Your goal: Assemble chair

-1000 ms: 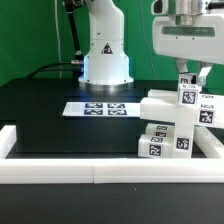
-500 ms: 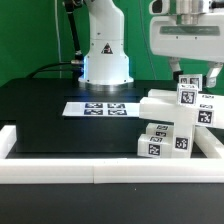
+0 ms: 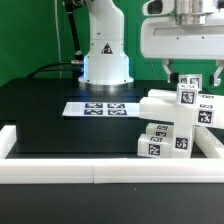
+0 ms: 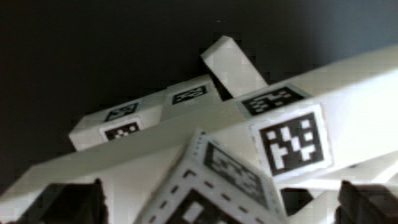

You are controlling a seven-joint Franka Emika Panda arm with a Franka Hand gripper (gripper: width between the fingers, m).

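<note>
Released a moment ago: two-finger gripper [image 3: 193,74] now spread wide and still just above the chunky white plastic chair assembly with black-and-white tags [image 3: 178,122], left standing by the exterior view's right rail; piece apparently seated, about to be gripped again for another turn.

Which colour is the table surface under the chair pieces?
Black table; the exterior view shows it best.
</note>
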